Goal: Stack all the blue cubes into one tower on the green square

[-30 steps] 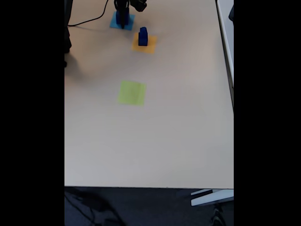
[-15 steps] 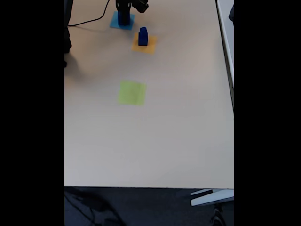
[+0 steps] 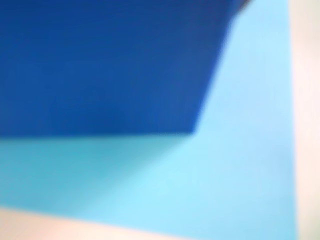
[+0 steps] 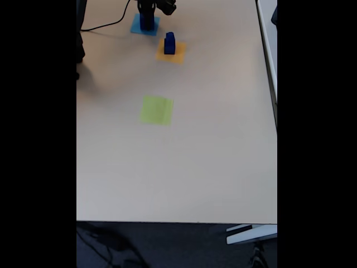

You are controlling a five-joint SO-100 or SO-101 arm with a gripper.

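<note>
A dark blue cube (image 3: 100, 65) sits on the light-blue paper square (image 3: 240, 165), very close to the wrist camera and blurred. In the fixed view this cube (image 4: 146, 23) stands on the light-blue square (image 4: 136, 26) at the top of the table. My gripper (image 4: 146, 15) comes down right on it as a dark shape, and its fingers cannot be told apart. A short stack of blue cubes (image 4: 169, 43) stands on the orange square (image 4: 177, 56). The green square (image 4: 156, 110) lies bare near the table's middle.
A black cable (image 4: 106, 23) runs across the top left of the table (image 4: 184, 173). The arm's dark body (image 4: 164, 5) is at the top edge. The table's front edge is at the bottom, with a pale object (image 4: 248, 233) below it.
The dark shape of the gripper over the light-blue square reaches slightly less far down the picture than a second ago. The stack on the orange square has not moved.
</note>
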